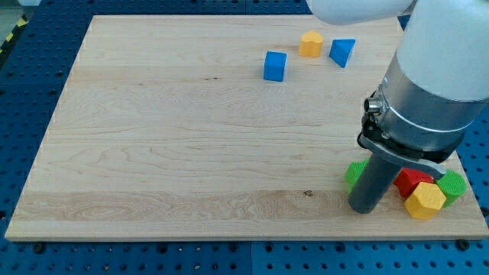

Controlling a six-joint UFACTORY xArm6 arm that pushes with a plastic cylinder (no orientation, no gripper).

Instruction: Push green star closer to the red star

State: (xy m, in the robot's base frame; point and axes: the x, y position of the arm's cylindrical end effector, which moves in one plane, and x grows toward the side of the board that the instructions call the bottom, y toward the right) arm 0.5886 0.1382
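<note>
My tip (364,208) rests on the board near the view's bottom right. A green block (354,173), partly hidden behind the rod, touches the rod's upper left side; its shape cannot be made out. A red block (410,182), likely the red star, lies just right of the rod, partly covered by it. A yellow block (425,200) sits against the red one at its lower right, and another green block (452,186) lies at the far right of that cluster.
A blue cube (275,66), a yellow block (310,44) and a blue triangular block (342,52) lie near the view's top. The arm's large grey and white body (428,84) hangs over the right side. The board's bottom edge (244,238) is close below the cluster.
</note>
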